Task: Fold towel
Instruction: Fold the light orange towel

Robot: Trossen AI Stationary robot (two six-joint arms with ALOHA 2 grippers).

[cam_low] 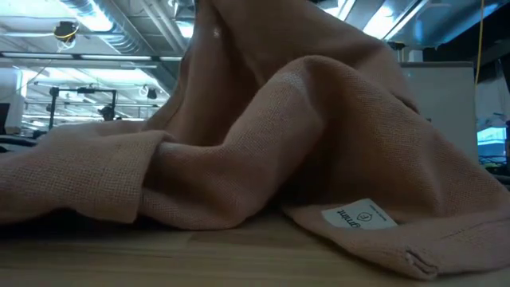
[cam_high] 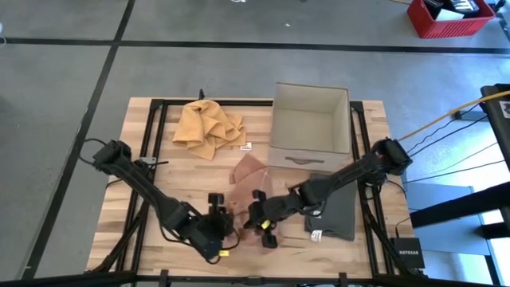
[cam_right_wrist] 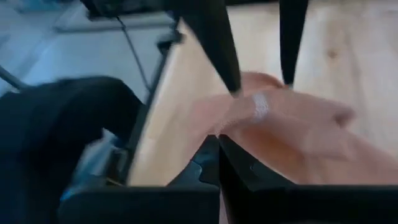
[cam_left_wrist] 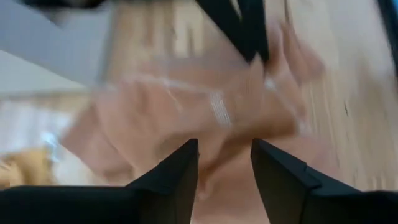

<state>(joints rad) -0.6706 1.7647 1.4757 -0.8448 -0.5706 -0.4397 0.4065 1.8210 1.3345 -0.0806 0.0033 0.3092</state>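
While right gripper point(cam_high: 259, 217) pinches towel point(cam_high: 249, 171) edge, left gripper point(cam_high: 219, 209) parted.

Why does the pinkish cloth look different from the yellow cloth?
The pinkish-brown cloth lies near the table's front, between both grippers; the mustard-yellow cloth lies farther back, left of the cardboard box. The pinkish-brown cloth is partly spread; the yellow one is bunched in a heap. Both rest on the wooden table.

lab/workshop: taped concrete floor point(cam_high: 64, 96), ceiling ducts point(cam_low: 96, 20).
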